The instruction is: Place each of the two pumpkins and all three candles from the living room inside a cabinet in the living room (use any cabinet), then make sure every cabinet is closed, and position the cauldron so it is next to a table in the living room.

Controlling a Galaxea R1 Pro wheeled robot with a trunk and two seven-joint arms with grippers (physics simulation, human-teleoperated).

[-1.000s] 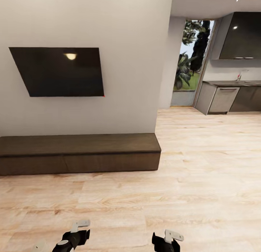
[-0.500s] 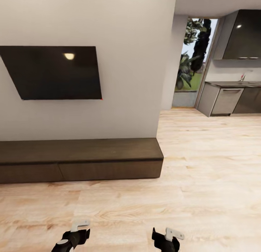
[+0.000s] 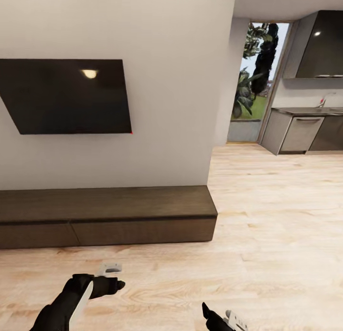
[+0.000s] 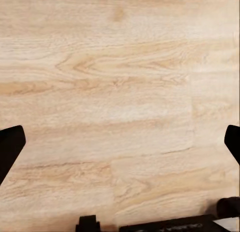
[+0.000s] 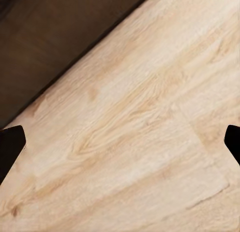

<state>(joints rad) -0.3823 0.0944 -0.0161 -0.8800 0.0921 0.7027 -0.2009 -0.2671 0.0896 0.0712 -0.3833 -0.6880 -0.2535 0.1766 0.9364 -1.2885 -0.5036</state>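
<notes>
Dark-brown wood fills the lower left of our head view: the cabinet (image 3: 107, 216) runs from about nine o'clock to the centre, low against the pale wall under the television (image 3: 66, 95), with every flat front flush and shut. Compared with a second ago the whole picture has slid, so we judge that our own base and head have moved nearer the cabinet and turned a little; the cabinet itself has not shifted. What has truly changed is our left arm: it has risen and reached forward, so the left pincer (image 3: 110, 281) now sits at about seven o'clock over the bare floor (image 3: 267, 235), while the right pincer (image 3: 224, 319) has dropped lower toward five o'clock. In each wrist view the black fingertips stand at opposite edges with floorboards between them, so both pincers are spread wide and carry nothing; the right wrist view also catches a dark corner of the cabinet (image 5: 45, 37). No pumpkin, candle or cauldron is in sight, so we read this as travel or setting up in front of the cabinet, with the collecting work not yet begun. The grey kitchen units (image 3: 305, 131) at two o'clock are no part of the job.
</notes>
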